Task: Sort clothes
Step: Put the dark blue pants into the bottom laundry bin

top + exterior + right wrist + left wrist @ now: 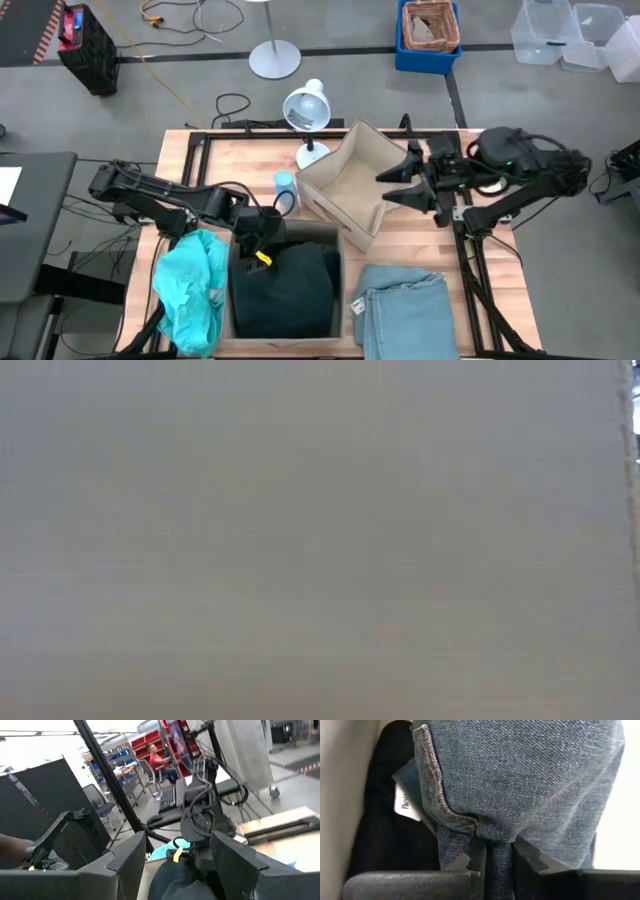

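From above, a wooden table (410, 250) stands on a grey floor. The left gripper (262, 238) hangs over a beige box (232, 290) holding a dark garment (285, 285). A turquoise garment (192, 285) lies beside that box, a pale blue garment (405, 310) on its other side. The right gripper (400, 185), fingers spread, hangs above the table near a tilted second box (345, 185).

The low view shows only a blank beige surface.

The left wrist view shows the fingers (470, 862) pinching blue denim (520, 775).

The right wrist view shows spread fingers (235, 860), red shelving (160, 740) and a seated person (159, 760).
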